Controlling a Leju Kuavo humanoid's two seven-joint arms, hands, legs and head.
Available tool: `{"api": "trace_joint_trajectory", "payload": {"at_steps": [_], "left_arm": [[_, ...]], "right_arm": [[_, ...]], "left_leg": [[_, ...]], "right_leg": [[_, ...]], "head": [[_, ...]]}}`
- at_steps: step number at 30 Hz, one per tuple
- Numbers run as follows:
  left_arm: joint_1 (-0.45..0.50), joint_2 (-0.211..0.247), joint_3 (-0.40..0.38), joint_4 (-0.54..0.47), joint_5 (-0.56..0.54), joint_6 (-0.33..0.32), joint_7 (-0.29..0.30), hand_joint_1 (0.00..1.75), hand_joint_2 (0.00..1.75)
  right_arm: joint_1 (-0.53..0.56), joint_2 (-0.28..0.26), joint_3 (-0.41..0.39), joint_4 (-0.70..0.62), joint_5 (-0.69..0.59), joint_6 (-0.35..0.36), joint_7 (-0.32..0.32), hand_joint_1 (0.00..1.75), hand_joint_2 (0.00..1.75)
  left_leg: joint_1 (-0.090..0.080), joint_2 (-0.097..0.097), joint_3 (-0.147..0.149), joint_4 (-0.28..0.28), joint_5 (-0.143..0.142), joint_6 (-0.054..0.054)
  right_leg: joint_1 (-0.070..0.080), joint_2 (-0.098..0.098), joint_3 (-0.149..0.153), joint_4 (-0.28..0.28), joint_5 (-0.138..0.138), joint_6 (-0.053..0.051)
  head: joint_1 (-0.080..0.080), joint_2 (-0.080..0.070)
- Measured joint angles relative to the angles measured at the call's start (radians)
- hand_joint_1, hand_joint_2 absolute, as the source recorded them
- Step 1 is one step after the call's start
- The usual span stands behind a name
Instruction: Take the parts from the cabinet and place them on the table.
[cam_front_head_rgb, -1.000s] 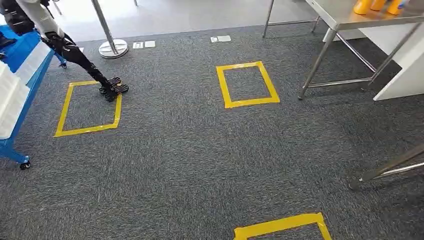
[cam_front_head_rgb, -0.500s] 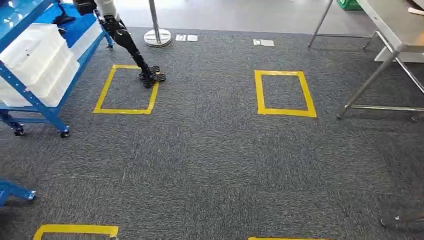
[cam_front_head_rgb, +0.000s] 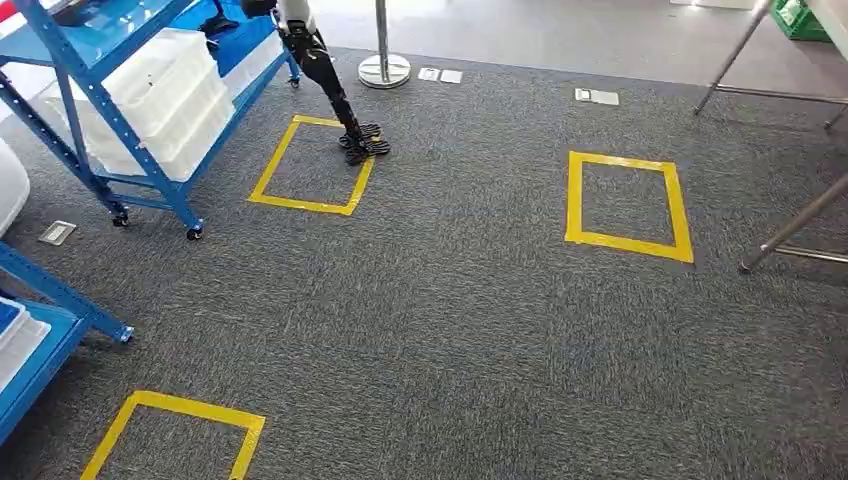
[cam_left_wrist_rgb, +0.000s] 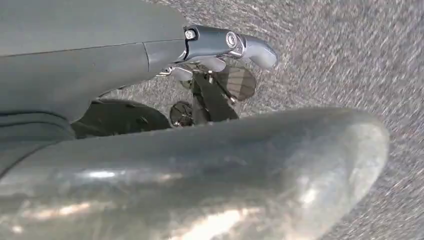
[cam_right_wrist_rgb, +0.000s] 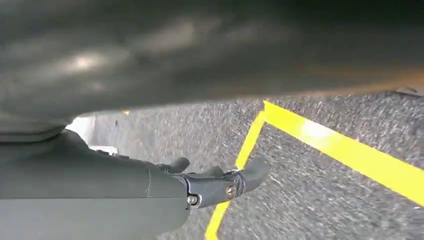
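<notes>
A blue wheeled cabinet (cam_front_head_rgb: 92, 48) stands at the far left in the head view, and white bins (cam_front_head_rgb: 165, 85) sit on its shelves. No parts can be made out in the bins from here. A silver table leg (cam_front_head_rgb: 795, 225) shows at the right edge. My left hand (cam_left_wrist_rgb: 220, 47) hangs over grey carpet in the left wrist view, thumb and fingers stretched out, holding nothing. My right hand (cam_right_wrist_rgb: 220, 182) hangs above a yellow tape line (cam_right_wrist_rgb: 345, 150), its fingers also apart and bare.
Another robot's dark leg (cam_front_head_rgb: 330, 85) stands on the corner of a yellow tape square (cam_front_head_rgb: 310, 205) by the cabinet. More tape squares (cam_front_head_rgb: 628, 243) (cam_front_head_rgb: 180, 408) mark the carpet. A second blue rack (cam_front_head_rgb: 40, 350) juts in at lower left. A post base (cam_front_head_rgb: 384, 70) stands behind.
The camera has swung left: the whole floor has shifted right, the blue cabinet has come further into view and the steel table has slid out at the right.
</notes>
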Motion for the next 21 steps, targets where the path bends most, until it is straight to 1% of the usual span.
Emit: {"api": "trace_joint_trajectory", "payload": {"at_steps": [1,2,3,4,5,6,7,8,9,10,11,12,13,14,15,16,17,18,20,21], "left_arm": [[-0.002,0.0,0.0,0.0,0.0,0.0,0.0,0.0,0.0],[-0.003,-0.002,0.0,0.0,-0.001,0.0,0.0,0.0,0.0],[-0.005,-0.002,0.0,0.0,-0.001,0.0,-0.002,0.0,0.0],[-0.004,-0.002,0.0,0.0,-0.002,0.0,-0.002,0.0,0.0],[-0.004,-0.002,0.0,0.0,-0.001,0.0,-0.002,0.0,0.0],[-0.004,-0.002,0.0,0.0,-0.001,0.0,-0.003,0.0,0.0],[-0.005,-0.003,0.0,0.0,-0.001,0.0,-0.003,0.0,0.0],[-0.006,-0.003,0.0,0.0,-0.001,0.0,-0.003,0.0,0.0],[-0.008,-0.003,0.0,0.0,-0.002,0.0,-0.004,0.0,0.0],[-0.009,-0.003,0.0,0.0,-0.001,0.0,-0.004,0.0,0.0],[-0.008,-0.005,0.0,0.0,-0.001,0.0,-0.004,0.0,0.0],[-0.007,-0.005,0.0,0.0,-0.001,0.0,-0.004,0.0,0.0],[-0.006,-0.005,0.001,0.0,-0.001,0.0,-0.004,0.0,0.0],[-0.005,-0.005,0.001,0.0,-0.001,0.0,-0.004,0.0,0.0],[-0.006,-0.005,0.0,0.0,-0.001,0.0,-0.004,0.0,0.0],[-0.006,-0.005,0.0,0.0,-0.002,-0.002,-0.005,0.0,0.0],[-0.005,-0.005,0.0,0.0,-0.004,-0.005,-0.006,0.0,0.0],[-0.006,-0.005,0.0,0.0,-0.006,-0.006,-0.007,0.0,0.0],[-0.003,-0.005,0.001,0.0,-0.009,-0.008,-0.009,0.0,0.0],[0.0,-0.005,0.001,0.0,-0.01,-0.009,-0.009,0.0,0.0]], "right_arm": [[0.0,0.0,0.0,0.0,0.0,0.0,0.0,0.0,0.0],[0.0,0.0,0.0,0.0,0.0,0.0,0.0,0.0,0.0],[0.0,-0.001,0.0,0.0,0.0,0.0,0.0,0.0,0.0],[-0.002,-0.001,0.0,0.0,0.0,0.0,0.0,0.0,0.0],[-0.004,-0.001,0.0,0.0,0.002,0.0,0.0,0.0,0.0],[-0.007,-0.001,0.0,0.0,0.003,0.0,0.0,0.0,0.0],[-0.007,-0.002,0.0,0.0,0.003,0.0,0.001,0.0,0.0],[-0.005,-0.002,0.0,0.0,0.003,0.0,0.001,0.0,0.0],[-0.003,-0.002,0.0,0.0,0.003,0.0,0.001,0.0,0.0],[-0.002,-0.002,0.0,0.0,0.003,0.0,0.001,0.0,0.0],[-0.002,-0.002,0.0,0.0,0.003,0.0,0.001,0.0,0.0],[-0.001,-0.002,0.0,0.0,0.003,0.0,0.001,0.0,0.0],[0.0,-0.002,0.0,0.0,0.003,0.0,0.001,0.0,0.0],[0.0,-0.002,-0.001,0.0,0.003,0.0,0.001,0.0,0.0],[0.001,-0.002,-0.001,0.0,0.003,0.0,0.003,0.0,0.0],[0.0,-0.003,-0.001,0.0,0.003,0.0,0.003,0.0,0.0],[0.0,-0.003,-0.002,0.0,0.003,0.0,0.003,0.0,0.0],[0.0,-0.003,-0.003,0.0,0.003,0.0,0.003,0.0,0.0],[-0.006,-0.003,-0.004,0.0,0.003,0.0,0.003,0.0,0.0],[-0.007,-0.004,-0.004,0.0,0.003,0.0,0.003,0.0,0.0]], "left_leg": [[-0.001,0.042,0.047,-0.076,0.016,0.002],[-0.007,0.062,0.05,-0.082,0.009,0.011],[-0.011,0.045,0.049,-0.087,0.013,0.018],[-0.013,0.037,0.044,-0.087,0.013,0.022],[-0.017,0.025,0.04,-0.088,0.014,0.028],[-0.015,0.01,0.038,-0.096,0.02,0.038],[-0.006,-0.004,0.046,-0.104,0.027,0.047],[-0.004,-0.014,0.043,-0.105,0.034,0.057],[-0.004,-0.025,0.038,-0.105,0.036,0.059],[-0.004,-0.043,0.033,-0.105,0.038,0.062],[-0.005,-0.06,0.028,-0.105,0.041,0.063],[-0.005,-0.075,0.026,-0.104,0.044,0.062],[-0.005,-0.093,0.025,-0.104,0.046,0.06],[-0.005,-0.109,0.025,-0.104,0.048,0.057],[-0.004,-0.127,0.025,-0.104,0.051,0.053],[-0.004,-0.141,0.024,-0.104,0.054,0.049],[-0.006,-0.15,0.024,-0.103,0.057,0.043],[-0.01,-0.158,0.02,-0.103,0.058,0.038],[-0.006,-0.171,0.016,-0.11,0.066,0.025],[-0.004,-0.182,0.011,-0.113,0.071,0.017]], "right_leg": [[0.001,-0.008,0.004,0.001,-0.003,0.004],[0.014,-0.018,0.005,0.001,-0.006,0.01],[0.012,-0.023,0.009,0.002,-0.007,0.016],[0.011,-0.032,0.01,0.001,-0.006,0.019],[0.008,-0.043,0.011,-0.002,-0.005,0.026],[0.01,-0.057,0.014,-0.002,-0.007,0.032],[0.004,-0.025,0.002,0.014,-0.019,0.038],[0.002,0.036,-0.017,0.058,-0.049,0.034],[0.0,0.068,-0.047,0.125,-0.082,0.029],[-0.001,0.085,-0.091,0.217,-0.12,0.026],[-0.001,0.091,-0.128,0.293,-0.145,0.026],[-0.001,0.092,-0.144,0.322,-0.148,0.032],[-0.001,0.093,-0.135,0.298,-0.131,0.04],[-0.004,0.096,-0.105,0.234,-0.099,0.049],[-0.007,0.107,-0.053,0.127,-0.053,0.059],[-0.012,0.141,-0.003,0.026,-0.017,0.063],[-0.01,0.17,0.004,0.003,-0.017,0.055],[-0.006,0.161,0.002,-0.007,-0.01,0.043],[0.002,0.146,0.002,-0.002,-0.007,0.031],[0.003,0.134,0.013,-0.005,-0.001,0.024]], "head": [[-0.001,0.0],[0.001,0.0],[0.005,0.0],[0.006,0.0],[0.004,0.0],[0.004,0.0],[0.003,0.0],[0.01,0.0],[0.012,0.0],[0.012,0.0],[0.013,0.0],[0.013,0.0],[0.012,0.0],[0.014,0.0],[0.013,0.0],[0.014,0.0],[0.012,0.0],[0.014,0.0],[0.013,0.0],[0.015,0.0]]}}
